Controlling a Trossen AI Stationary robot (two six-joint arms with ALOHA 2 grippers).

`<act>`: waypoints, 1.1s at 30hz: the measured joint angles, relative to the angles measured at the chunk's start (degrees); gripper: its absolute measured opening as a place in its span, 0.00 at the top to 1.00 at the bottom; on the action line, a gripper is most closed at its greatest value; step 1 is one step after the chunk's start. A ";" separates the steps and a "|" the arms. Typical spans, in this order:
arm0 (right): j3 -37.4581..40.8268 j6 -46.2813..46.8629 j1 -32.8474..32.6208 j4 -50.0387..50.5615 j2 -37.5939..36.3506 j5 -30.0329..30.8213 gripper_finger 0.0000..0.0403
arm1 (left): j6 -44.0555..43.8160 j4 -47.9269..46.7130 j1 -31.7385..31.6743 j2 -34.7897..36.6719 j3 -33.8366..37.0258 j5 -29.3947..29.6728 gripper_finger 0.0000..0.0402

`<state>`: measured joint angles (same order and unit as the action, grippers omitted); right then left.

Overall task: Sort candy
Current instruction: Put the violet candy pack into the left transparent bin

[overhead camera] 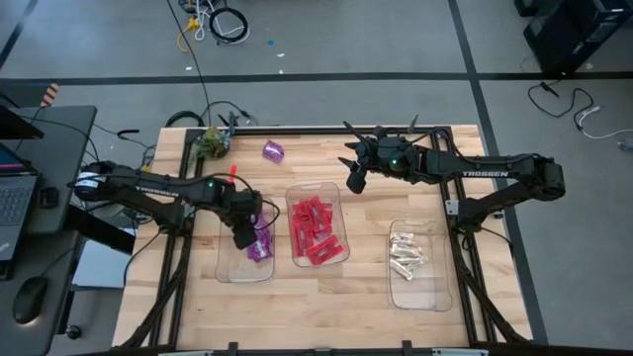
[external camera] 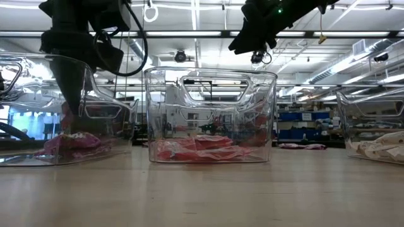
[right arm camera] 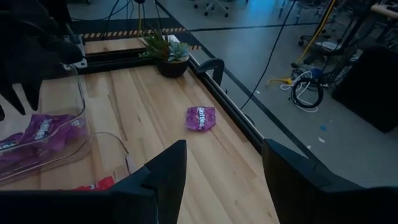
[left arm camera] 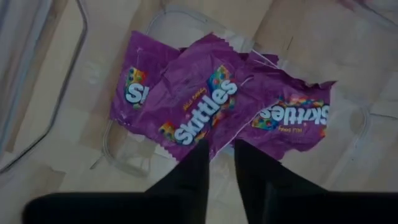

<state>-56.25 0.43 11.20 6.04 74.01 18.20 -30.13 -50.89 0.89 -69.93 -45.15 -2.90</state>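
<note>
Skittles lettering on purple packets (left arm camera: 211,106), wrist-views-only.

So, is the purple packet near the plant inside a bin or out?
Out. The purple packet lies on the bare table, apart from the left bin holding other purple packets.

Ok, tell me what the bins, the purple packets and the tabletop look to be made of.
Bins: clear, glossy hard plastic by the look; the room shows straight through the walls.
Purple Skittles packets: thin, crinkled plastic film, probably, with a slight sheen and printed lettering.
Tabletop: light wood in joined strips, apparently butcher block, with a smooth matte finish.
</note>
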 joint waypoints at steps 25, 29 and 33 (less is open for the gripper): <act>0.00 -2.67 1.35 0.04 -0.02 0.02 0.52 | 37.17 13.98 -32.86 -5.15 -15.28 7.55 0.97; 0.00 -2.99 1.38 0.04 -0.02 0.02 0.52 | 40.61 18.58 -37.50 -11.79 -15.26 6.58 0.94; 0.00 -2.99 1.38 0.08 -0.02 0.02 0.52 | 43.56 24.43 -39.13 -18.81 -15.26 6.78 0.89</act>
<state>-56.25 -2.57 12.58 6.12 74.00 18.22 13.43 -26.46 -38.24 -88.74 -60.40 3.89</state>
